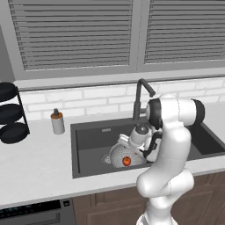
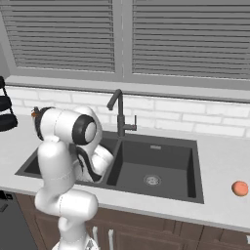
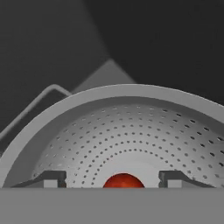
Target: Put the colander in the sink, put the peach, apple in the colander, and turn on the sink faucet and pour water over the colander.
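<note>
Nearest the hand camera, the two dark fingertips (image 3: 51, 178) of the claw (image 3: 112, 179) are standing well apart, with nothing between them; the red apple (image 3: 123, 180) is lying just beyond, on the perforated floor of the colander (image 3: 131, 127), and the fingertips are not touching it. From the left base view, the white arm is rising from the lower right, bending at a dark-jointed elbow above the tabletop (image 1: 39, 171) edge, and reaching forward and down so that the wrist is hanging inside the sink (image 1: 88, 149), directly over the colander (image 1: 118, 154). That colander is sitting in the left basin, tilted slightly, with the apple (image 1: 126, 161) resting inside it near the front wall. Behind the basin, the sink faucet (image 1: 141, 99) is standing upright with its hooked spout pointing right; no stream is visible at it. A small soap dispenser (image 1: 57, 121) is standing on the tabletop left of the sink, and a rack of black round dishes (image 1: 11, 114) is standing further left against the wall. In the right base view, the arm's upper link is blocking the left basin, so the colander cannot be made out there; the right basin (image 2: 156, 171) is showing its round drain. The peach (image 2: 239, 188) is lying on the tabletop well to the right of the sink, apart from everything else.
</note>
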Controlling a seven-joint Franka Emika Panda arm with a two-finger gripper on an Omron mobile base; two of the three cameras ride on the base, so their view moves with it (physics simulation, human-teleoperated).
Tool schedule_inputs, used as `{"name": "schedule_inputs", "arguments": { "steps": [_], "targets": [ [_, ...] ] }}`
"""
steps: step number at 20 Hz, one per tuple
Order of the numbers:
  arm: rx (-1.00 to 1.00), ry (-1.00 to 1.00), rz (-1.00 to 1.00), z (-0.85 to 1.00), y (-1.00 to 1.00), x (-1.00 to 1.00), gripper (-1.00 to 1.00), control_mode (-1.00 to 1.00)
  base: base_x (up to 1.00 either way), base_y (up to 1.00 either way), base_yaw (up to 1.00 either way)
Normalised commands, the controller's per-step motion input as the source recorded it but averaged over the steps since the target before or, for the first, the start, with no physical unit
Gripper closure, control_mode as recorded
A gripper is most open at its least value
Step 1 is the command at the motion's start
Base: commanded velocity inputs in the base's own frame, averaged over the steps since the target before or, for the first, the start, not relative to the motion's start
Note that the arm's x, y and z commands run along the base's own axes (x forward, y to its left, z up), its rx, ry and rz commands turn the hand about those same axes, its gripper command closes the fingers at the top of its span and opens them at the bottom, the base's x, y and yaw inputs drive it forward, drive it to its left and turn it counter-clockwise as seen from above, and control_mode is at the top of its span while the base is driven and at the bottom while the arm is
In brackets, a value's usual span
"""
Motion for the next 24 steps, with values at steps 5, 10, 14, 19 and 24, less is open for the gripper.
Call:
{"name": "schedule_inputs", "arguments": {
  "steps": [5,10,14,19,24],
  "targets": [
    [0.0,0.0,0.05,0.43,-0.33,-0.27,-1.0,-1.0,0.0,0.0,0.0],
    [0.0,0.0,0.06,0.95,-0.3,-0.32,-1.0,-1.0,0.0,0.0,0.0],
    [0.0,0.0,0.07,1.0,-0.2,-0.13,-1.0,-1.0,0.0,0.0,0.0],
    [-0.01,0.07,0.1,1.0,-0.06,-0.04,-1.0,-1.0,0.0,0.0,0.0],
    [-0.02,0.24,0.02,1.0,0.0,-0.16,-1.0,-1.0,0.0,0.0,0.0]
  ]
}}
